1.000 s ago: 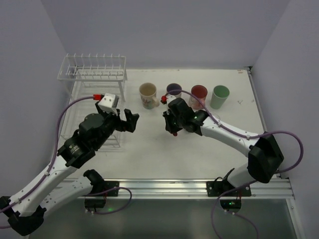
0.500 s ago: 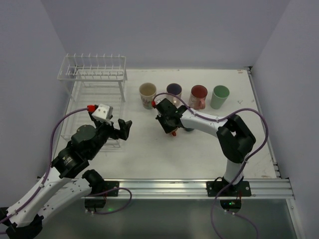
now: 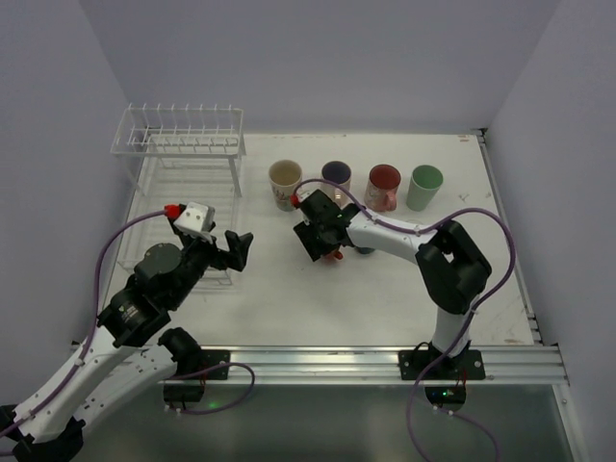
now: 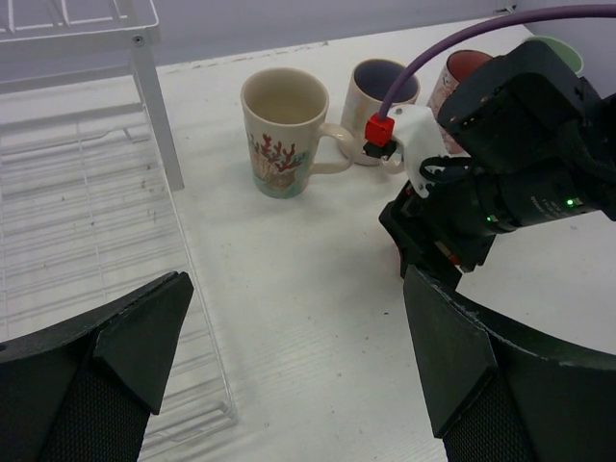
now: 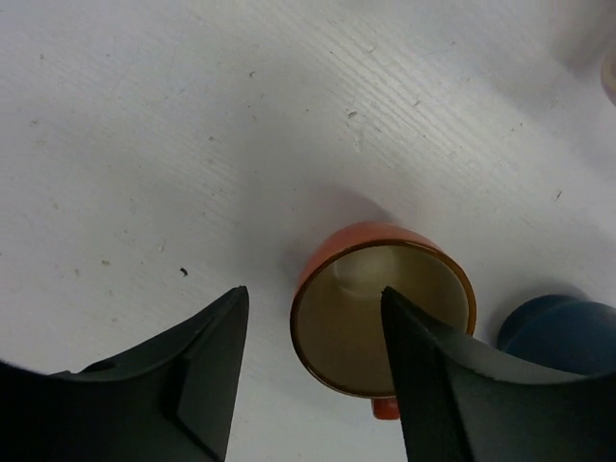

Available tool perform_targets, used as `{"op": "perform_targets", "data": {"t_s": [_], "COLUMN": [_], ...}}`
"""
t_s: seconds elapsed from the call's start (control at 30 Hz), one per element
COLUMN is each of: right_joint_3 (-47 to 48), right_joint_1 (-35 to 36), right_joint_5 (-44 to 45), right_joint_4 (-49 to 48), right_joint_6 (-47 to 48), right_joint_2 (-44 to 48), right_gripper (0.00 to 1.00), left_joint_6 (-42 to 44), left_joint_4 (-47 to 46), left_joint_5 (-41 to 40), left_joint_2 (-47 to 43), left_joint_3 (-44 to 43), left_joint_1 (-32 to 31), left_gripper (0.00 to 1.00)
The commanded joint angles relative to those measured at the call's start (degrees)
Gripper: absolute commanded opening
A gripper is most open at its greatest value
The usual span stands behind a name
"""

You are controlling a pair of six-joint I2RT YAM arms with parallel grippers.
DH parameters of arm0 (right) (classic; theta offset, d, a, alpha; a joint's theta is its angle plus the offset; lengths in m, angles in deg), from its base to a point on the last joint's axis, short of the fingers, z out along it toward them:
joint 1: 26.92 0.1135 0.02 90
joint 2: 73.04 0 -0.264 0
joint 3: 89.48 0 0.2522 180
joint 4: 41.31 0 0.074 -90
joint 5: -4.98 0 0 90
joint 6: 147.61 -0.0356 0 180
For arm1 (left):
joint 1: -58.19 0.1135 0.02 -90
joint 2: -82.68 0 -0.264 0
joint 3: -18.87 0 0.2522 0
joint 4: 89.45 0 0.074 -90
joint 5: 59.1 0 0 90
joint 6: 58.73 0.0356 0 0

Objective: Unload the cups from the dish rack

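Right fingers [image 5: 183, 385] have opened at orange cup [image 5: 371, 322].

White tbl top [image 3: 289, 298], matte, fine grain visible in the R wrist view, w/ a few dark specks [image 5: 183, 272] and faint scuff marks [image 3: 464, 197] near the far-R corner. Alu rail [image 3: 318, 361] along the near edge. Plain pale grey-lilac walls [image 3: 337, 58] at back and both sides.

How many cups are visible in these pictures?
6. Cream, purple-lined, red-lined and green stand in a back row; orange sits below the open right claw, blue beside it. More could be hidden.
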Motion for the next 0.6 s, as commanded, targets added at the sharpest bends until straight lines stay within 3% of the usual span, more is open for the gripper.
{"op": "perform_targets", "data": {"t_s": [0.0, 0.03, 0.23, 0.43, 0.57], "right_joint_3": [1.28, 1.28, -2.48, -13.02, -17.7], "right_joint_1": [-0.1, -0.1, -0.01, -0.01, 0.08], "right_joint_5": [1.22, 1.13, 0.77, 1.82, 5.51], "right_joint_4": [-1.38, -1.29, -2.17, -8.31, -11.39], "right_joint_6": [0.05, -0.39, -2.67, -3.38, -3.91], "right_joint_2": [6.86, 8.01, 22.73, 47.18, 70.08], "right_gripper": [0.61, 0.71, 0.99, 0.99, 0.99], "left_joint_6": [1.66, 1.75, 0.96, -0.98, -1.24], "left_joint_4": [-1.92, -2.09, -3.41, -6.57, -7.01], "left_joint_5": [0.71, 0.71, -0.61, 3.95, 6.68], "left_joint_2": [-0.84, -0.84, -1.28, -2.95, -2.51], "left_joint_3": [0.36, 0.36, 0.53, -3.23, -8.86], "left_joint_1": [1.37, 1.55, 2.7, 2.78, 2.78], "left_gripper": [1.0, 1.0, 1.0, 1.0, 1.0]}}
